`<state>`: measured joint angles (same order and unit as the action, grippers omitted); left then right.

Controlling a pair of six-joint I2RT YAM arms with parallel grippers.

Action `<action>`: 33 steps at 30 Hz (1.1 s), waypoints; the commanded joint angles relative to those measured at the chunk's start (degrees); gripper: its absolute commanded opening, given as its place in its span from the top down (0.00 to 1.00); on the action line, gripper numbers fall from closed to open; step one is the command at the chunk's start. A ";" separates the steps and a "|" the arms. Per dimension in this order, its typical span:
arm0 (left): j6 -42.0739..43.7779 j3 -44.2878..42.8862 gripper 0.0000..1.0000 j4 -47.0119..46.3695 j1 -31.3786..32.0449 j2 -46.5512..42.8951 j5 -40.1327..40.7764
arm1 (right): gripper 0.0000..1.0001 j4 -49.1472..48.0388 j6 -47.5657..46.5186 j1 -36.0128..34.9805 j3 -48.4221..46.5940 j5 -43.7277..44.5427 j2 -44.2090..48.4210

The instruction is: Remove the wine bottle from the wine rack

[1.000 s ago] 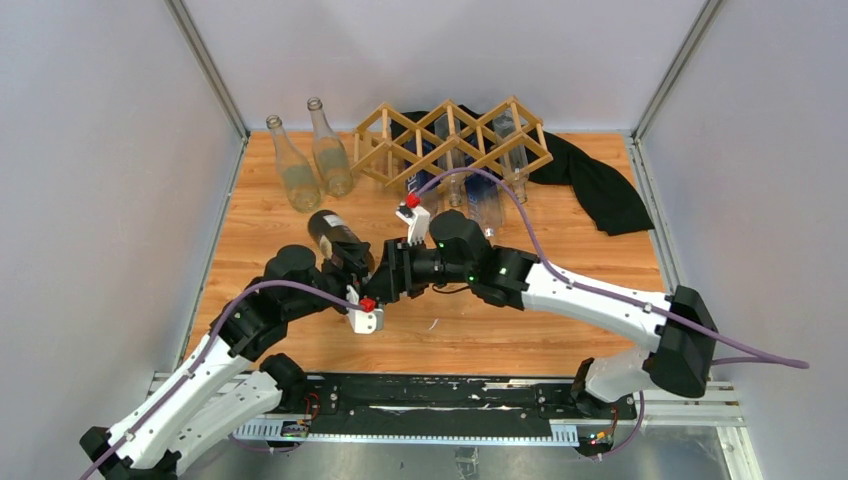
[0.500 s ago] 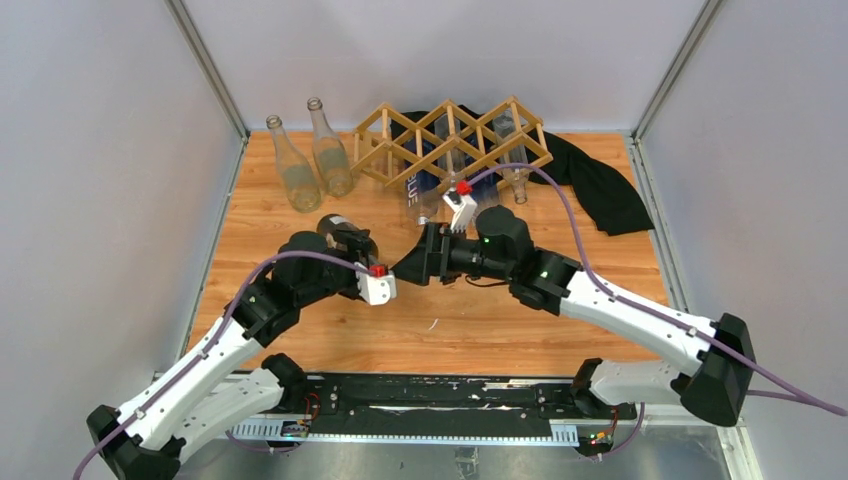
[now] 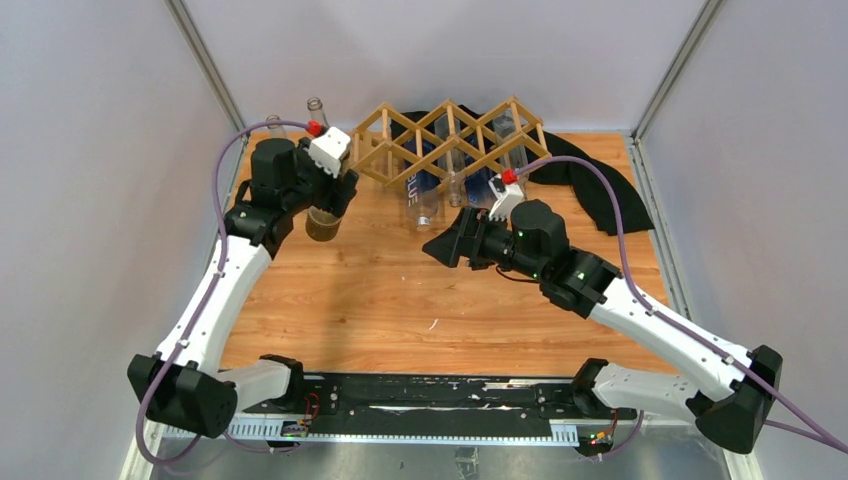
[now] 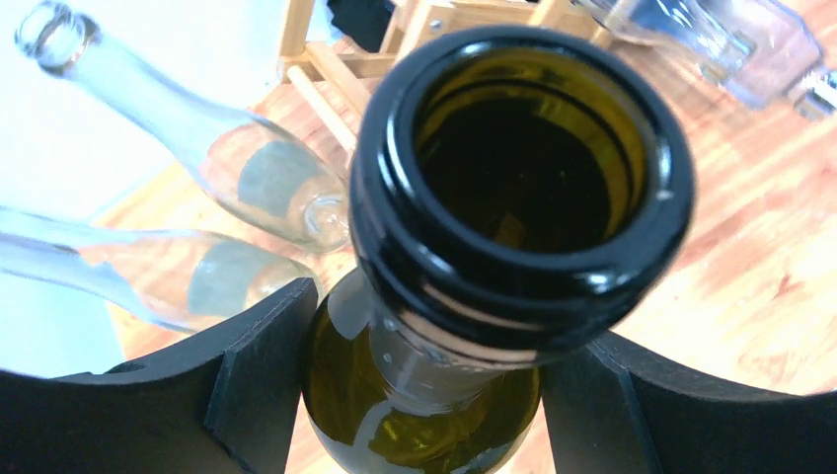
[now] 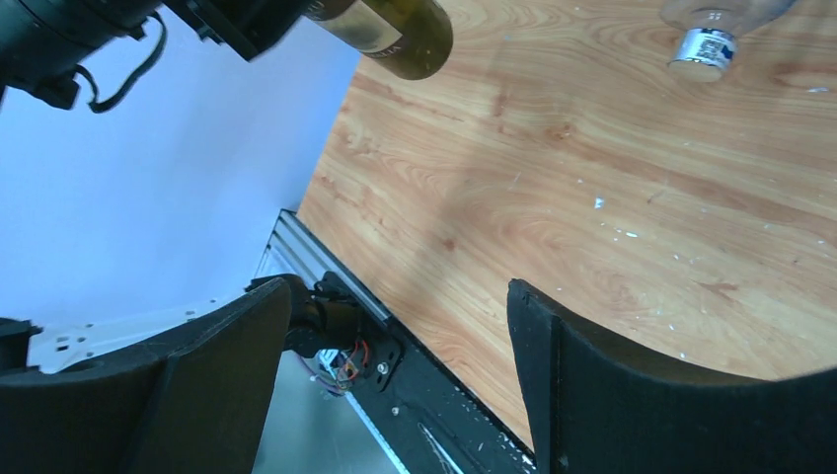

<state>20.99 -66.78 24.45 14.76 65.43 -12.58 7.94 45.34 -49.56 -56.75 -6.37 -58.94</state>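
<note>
Clamping the body of the dark green wine bottle [image 4: 513,178], the left gripper [image 4: 424,395] is pressing its two black fingers [image 4: 252,385] against the glass well below the lip. The bottle is hanging close to upright in that grip. Its open mouth is facing up into the wrist camera, and its long axis is running down toward the table [image 3: 400,300], round base lowest. It is sitting out of every cell of the wine rack [image 3: 450,135], just to the right of which the lattice's left end is standing. Whether the base is touching the wood I cannot tell.

The left arm is stretching far forward, sharply bent at the elbow, with its wrist bending down over the bottle. Two clear glass bottles [image 4: 247,178] are sitting just beside this gripper, on its left and far side.

The right gripper [image 5: 395,375] is hanging released, its fingers spreading wide with bare wood, the black rail at the table's edge and the left arm's base showing between them. Its arm is reaching in from the near right corner, elbow bending. The gripper is pointing leftward near the rack's front, well apart from the left one.

Only the top view is showing the whole lattice, with clear bottles [image 3: 425,195] lying in its cells and a black cloth [image 3: 600,190] trailing behind its right end. Only the left wrist view is showing the hollow mouth and the grip itself. The right wrist view is catching the wine bottle's lower body from the side, and a clear bottle's labelled end [image 5: 706,44] further along.
</note>
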 commanded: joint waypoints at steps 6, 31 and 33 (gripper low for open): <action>-14.64 3.11 1.00 -14.59 -7.51 0.74 -11.74 | 0.16 3.16 -3.04 1.46 -4.43 3.69 -3.88; -15.81 12.46 1.00 -41.59 -17.30 13.31 -15.34 | 0.16 2.52 -3.12 8.04 -5.39 -0.57 -9.40; -15.48 12.55 1.00 -41.59 -17.39 13.91 -14.77 | 0.16 2.43 -3.08 8.40 -5.48 -0.89 -9.50</action>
<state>4.95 -53.45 -9.82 -2.20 79.18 -27.42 10.70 42.59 -42.41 -61.12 -5.78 -68.31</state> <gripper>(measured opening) 0.775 0.839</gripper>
